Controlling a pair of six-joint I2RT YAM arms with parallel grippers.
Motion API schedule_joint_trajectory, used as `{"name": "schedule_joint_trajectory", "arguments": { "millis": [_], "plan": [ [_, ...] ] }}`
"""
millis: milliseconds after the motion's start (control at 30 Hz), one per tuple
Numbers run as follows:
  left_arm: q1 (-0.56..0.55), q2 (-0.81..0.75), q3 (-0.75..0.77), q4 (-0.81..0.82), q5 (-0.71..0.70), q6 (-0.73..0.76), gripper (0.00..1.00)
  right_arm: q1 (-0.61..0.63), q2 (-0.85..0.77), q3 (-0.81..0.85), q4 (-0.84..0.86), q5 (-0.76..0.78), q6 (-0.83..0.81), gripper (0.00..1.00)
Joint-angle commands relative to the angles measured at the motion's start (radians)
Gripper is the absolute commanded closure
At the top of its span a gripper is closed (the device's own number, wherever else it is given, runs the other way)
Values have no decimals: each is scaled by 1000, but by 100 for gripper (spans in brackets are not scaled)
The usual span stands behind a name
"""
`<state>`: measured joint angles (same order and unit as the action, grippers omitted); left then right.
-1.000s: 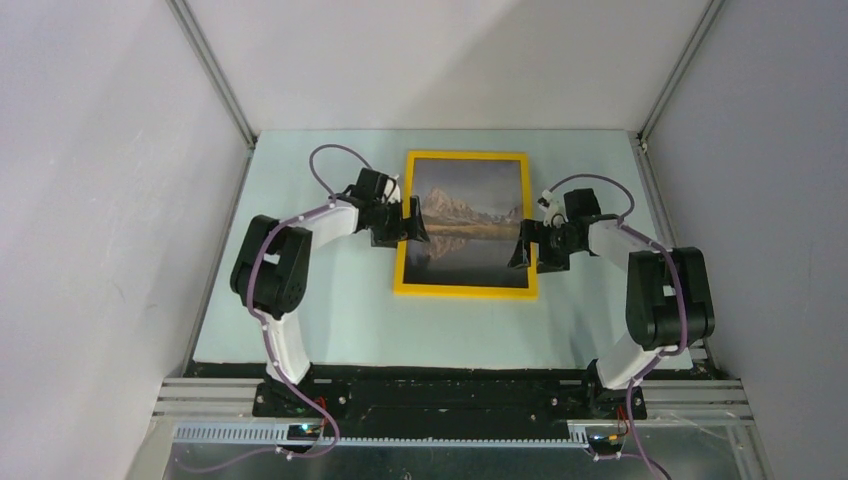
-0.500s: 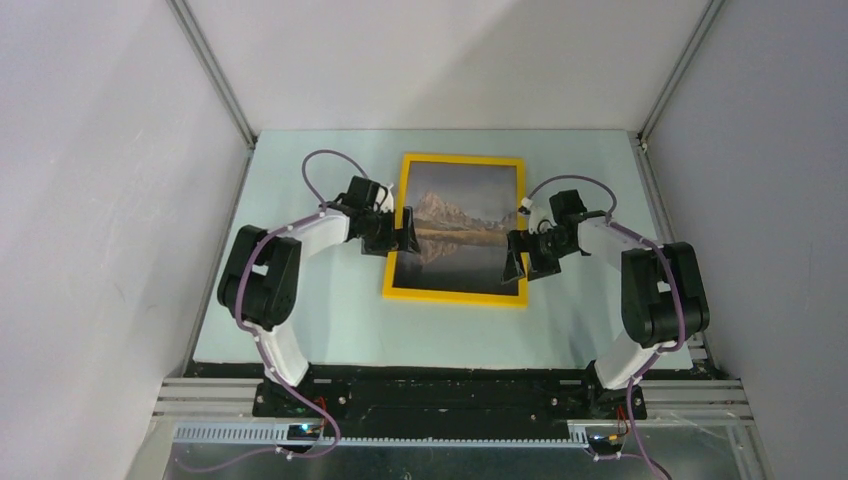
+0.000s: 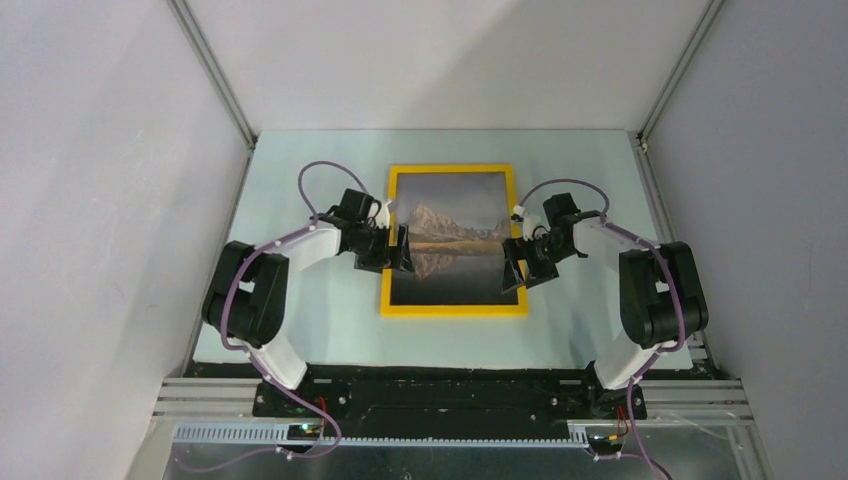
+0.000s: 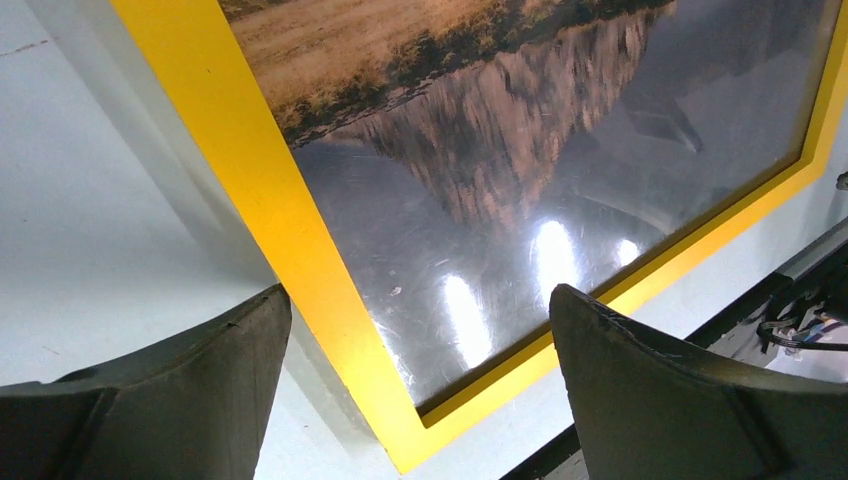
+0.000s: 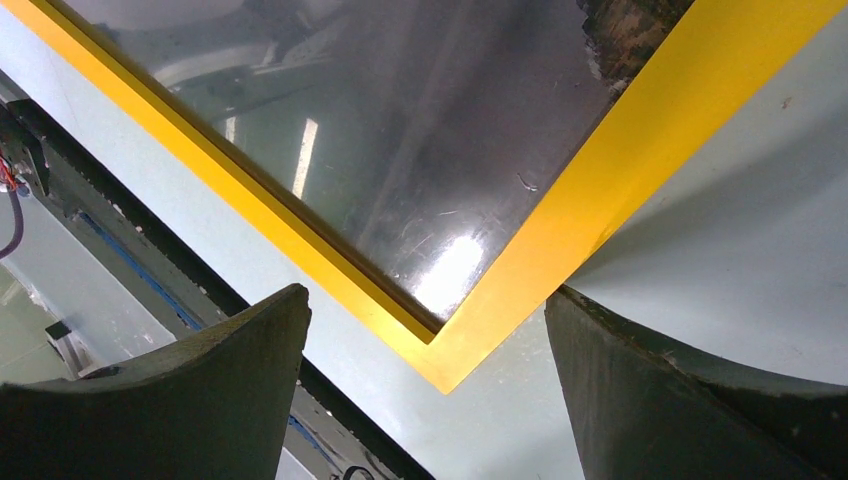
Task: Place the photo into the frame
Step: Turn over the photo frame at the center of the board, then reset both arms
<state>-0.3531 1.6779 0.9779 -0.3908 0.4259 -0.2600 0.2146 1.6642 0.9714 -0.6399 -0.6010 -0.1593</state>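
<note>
The frame point(image 3: 453, 310) with narrow yellow edges lies flat on the pale table, with the mountain-and-lake photo point(image 3: 452, 250) face up inside it. My left gripper point(image 3: 400, 250) is open over the frame's left edge. My right gripper point(image 3: 515, 265) is open over its right edge. In the left wrist view the open left gripper point(image 4: 420, 300) straddles the yellow frame edge point(image 4: 270, 200) near a near corner, with the glossy photo point(image 4: 480, 150) beyond. In the right wrist view the open right gripper point(image 5: 428, 298) straddles the other near corner of the frame point(image 5: 600, 190) and the photo point(image 5: 400, 130).
Grey enclosure walls stand left, right and behind the table point(image 3: 320, 320). A black rail point(image 3: 450, 385) runs along the near edge by the arm bases and also shows in the right wrist view point(image 5: 130, 220).
The frame with the photo has shifted left and toward the near edge and now lies squarer. Both grippers moved with it, staying at its left and right edges.
</note>
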Motion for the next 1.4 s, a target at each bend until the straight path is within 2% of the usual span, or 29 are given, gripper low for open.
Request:
{"name": "schedule_joint_trajectory", "arguments": {
  "millis": [0, 200, 433, 600, 833, 1000, 1367],
  "plan": [
    [-21, -73, 12, 15, 90, 9, 0, 34, -23, 18, 18, -93, -16, 9],
    [2, -152, 23, 5, -91, 20, 0, 9, -81, 12, 55, -21, 7, 1],
    [15, -293, 65, -6, -454, 134, 0, -84, -265, 13, 145, 63, 17, 1],
    [29, -441, 56, 12, -589, 232, 0, -150, -422, 13, 227, 145, -4, 1],
    [63, -631, -31, 66, -656, 240, 0, -241, -566, 32, 282, 188, -10, 1],
    [125, -770, -76, 88, -668, 223, 0, -293, -637, 31, 263, 188, 4, 1],
    [264, -917, -118, 89, -629, 221, 0, -342, -684, -2, 150, 305, 43, 1]
  ]
}}
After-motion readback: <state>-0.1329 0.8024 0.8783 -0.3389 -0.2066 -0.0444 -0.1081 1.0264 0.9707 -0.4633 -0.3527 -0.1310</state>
